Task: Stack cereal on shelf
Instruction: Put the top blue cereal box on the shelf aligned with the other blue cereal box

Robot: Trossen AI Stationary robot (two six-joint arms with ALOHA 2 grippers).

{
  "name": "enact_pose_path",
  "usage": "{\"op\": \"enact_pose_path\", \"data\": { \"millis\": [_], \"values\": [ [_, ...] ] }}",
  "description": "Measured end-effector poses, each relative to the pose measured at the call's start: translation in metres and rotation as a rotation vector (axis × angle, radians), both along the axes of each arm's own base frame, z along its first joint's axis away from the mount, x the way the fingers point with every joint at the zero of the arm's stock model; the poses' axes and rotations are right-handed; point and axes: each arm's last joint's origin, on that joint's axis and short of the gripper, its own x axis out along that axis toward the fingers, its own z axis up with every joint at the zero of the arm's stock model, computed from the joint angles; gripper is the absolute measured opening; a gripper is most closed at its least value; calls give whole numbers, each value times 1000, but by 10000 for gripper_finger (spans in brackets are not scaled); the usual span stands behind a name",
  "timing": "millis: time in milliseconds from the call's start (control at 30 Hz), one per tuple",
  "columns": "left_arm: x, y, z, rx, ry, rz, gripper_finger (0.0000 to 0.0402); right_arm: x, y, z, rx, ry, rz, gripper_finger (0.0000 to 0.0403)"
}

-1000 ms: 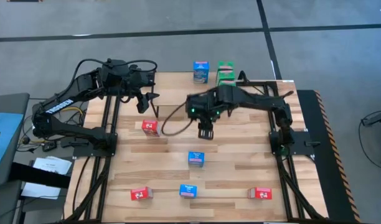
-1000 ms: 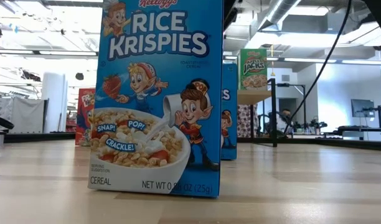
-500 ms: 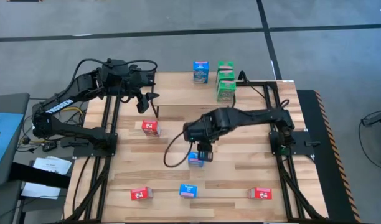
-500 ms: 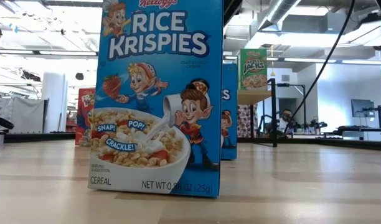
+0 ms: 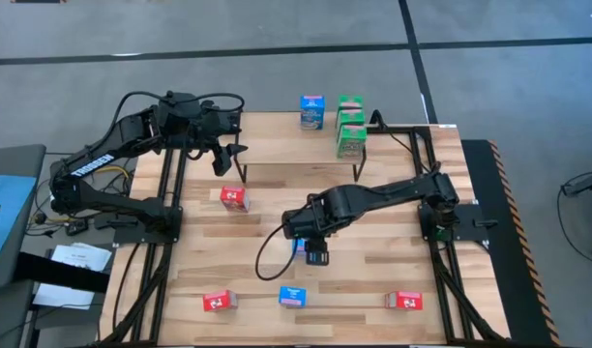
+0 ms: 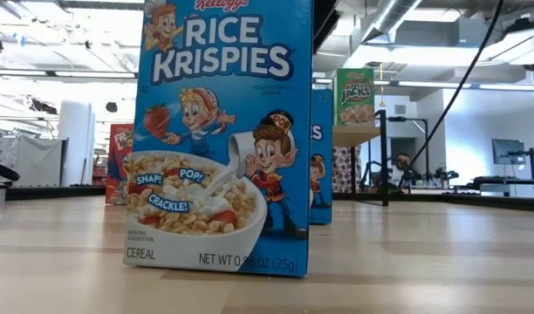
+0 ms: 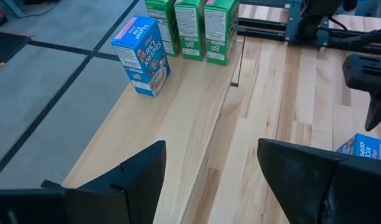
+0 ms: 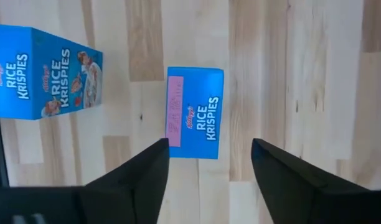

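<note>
On the shelf (image 5: 277,145) at the table's far side stand one blue cereal box (image 5: 312,111) and three green ones (image 5: 351,124), also seen in the left wrist view as blue (image 7: 142,56) and green (image 7: 190,28). My right gripper (image 5: 316,256) hangs open over a blue box (image 8: 195,112) at mid-table, pointing down, with a finger on either side of the box and above it, touching nothing. A second blue box (image 5: 294,296) stands near the front edge. My left gripper (image 5: 228,159) waits open at the far left, by the shelf's left end.
Red boxes stand on the table left of centre (image 5: 234,198), front left (image 5: 219,302) and front right (image 5: 404,301). The low view is filled by the front blue box (image 6: 223,139). Black frame rails (image 5: 170,222) run along both sides of the table.
My right gripper has swung from beside the shelf toward the table's near edge and gone down, ending over the mid-table blue box. No box has moved.
</note>
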Motion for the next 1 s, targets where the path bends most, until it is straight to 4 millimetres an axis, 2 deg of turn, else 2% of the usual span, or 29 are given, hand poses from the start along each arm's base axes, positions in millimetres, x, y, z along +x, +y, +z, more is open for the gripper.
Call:
{"op": "enact_pose_path", "data": {
  "millis": [467,667,1000],
  "values": [
    [0,0,0,0,0,0,242,4,1,1,8,-46,7,318],
    [0,0,0,0,0,0,242,18,3,-29,-7,33,9,351],
    [0,0,0,0,0,0,242,22,4,-39,8,65,13,357]
  ]
}}
